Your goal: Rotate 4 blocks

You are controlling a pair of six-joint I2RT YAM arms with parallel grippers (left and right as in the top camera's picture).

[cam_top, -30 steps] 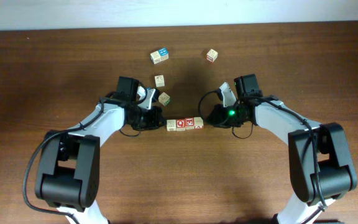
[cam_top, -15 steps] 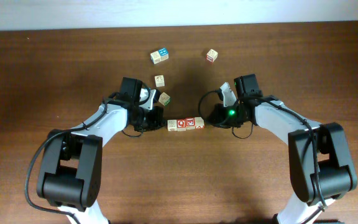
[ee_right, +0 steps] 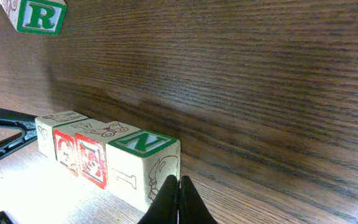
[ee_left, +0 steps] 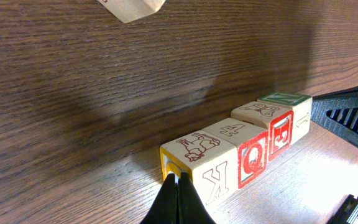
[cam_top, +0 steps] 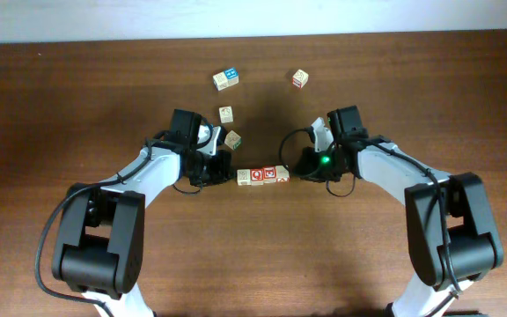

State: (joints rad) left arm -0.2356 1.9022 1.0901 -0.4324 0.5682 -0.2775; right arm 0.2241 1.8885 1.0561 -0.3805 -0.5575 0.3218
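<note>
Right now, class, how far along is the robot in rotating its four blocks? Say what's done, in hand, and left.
Done: the four blocks stand touching in one row. In hand: the left gripper, shut, sits against the K block; the right gripper, shut, meets the N block at the other end. Left: the row lies nearly crosswise, so the turn probably remains.

The row of four wooden cubes on the desk reads as follows. The K cube [ee_left: 213, 179] at one end has an outlined "K" on top. The Q cube [ee_left: 252, 159] beside it bears a red "Q" on top and a "4" on its side. The E cube [ee_left: 282, 132] shows a red "E". The N cube [ee_right: 143, 143] has a green "N" on its side and a bone on top. Apart from the row, the R cube [ee_right: 40, 15] shows a green "R".
</note>
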